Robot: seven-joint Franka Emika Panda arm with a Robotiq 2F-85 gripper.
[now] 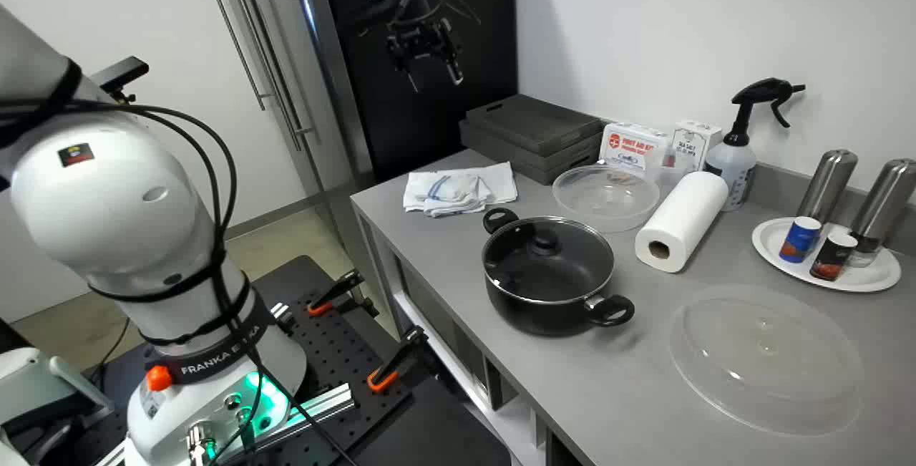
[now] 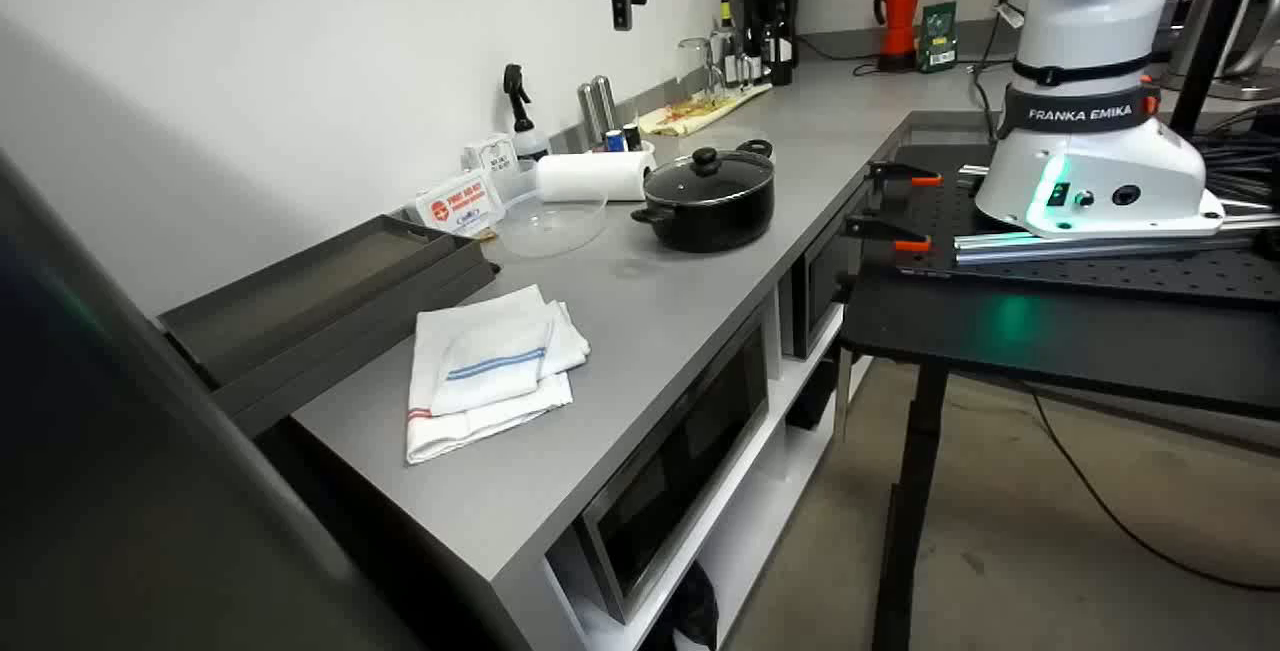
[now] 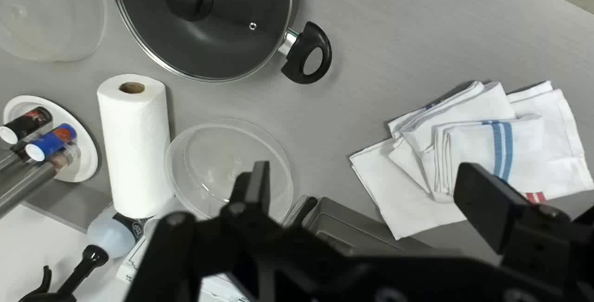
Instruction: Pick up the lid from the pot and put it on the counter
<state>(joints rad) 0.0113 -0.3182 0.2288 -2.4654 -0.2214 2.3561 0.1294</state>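
Claw [image 3: 363, 168] looms closest in the wrist view, spread wide, pinching nothing! In an exterior view the lid [image 1: 551, 269] caps the pot [image 1: 533, 314] on the table [image 1: 615, 394], right of the claw, nearer and well below. I'd call across, then down!

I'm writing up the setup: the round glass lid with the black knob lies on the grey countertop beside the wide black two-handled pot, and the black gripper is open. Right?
Not quite: the lid sits on the pot, not on the countertop, as both exterior views show. The gripper is open.
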